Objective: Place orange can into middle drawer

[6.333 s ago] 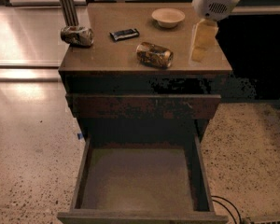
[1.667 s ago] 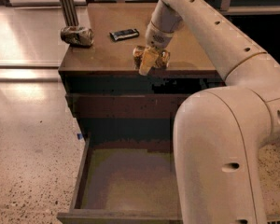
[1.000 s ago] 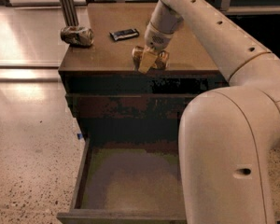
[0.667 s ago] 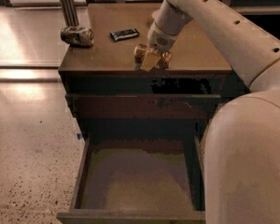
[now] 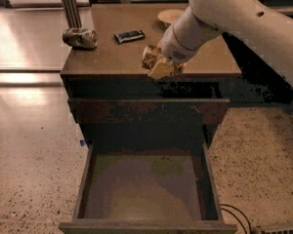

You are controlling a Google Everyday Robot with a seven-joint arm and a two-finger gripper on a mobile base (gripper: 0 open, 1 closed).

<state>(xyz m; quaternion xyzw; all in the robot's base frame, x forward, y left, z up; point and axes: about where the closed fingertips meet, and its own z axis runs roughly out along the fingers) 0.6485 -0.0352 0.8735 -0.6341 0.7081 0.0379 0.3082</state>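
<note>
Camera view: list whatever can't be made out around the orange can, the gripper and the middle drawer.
- Orange can: camera view; the gripper covers its right part, so whether it rests on the cabinet top or is lifted cannot be told.
- Bowl: right side hidden behind the arm.
- Middle drawer: front panel cut off by the picture's bottom edge.
- Silvery can: markings too blurred to read.
</note>
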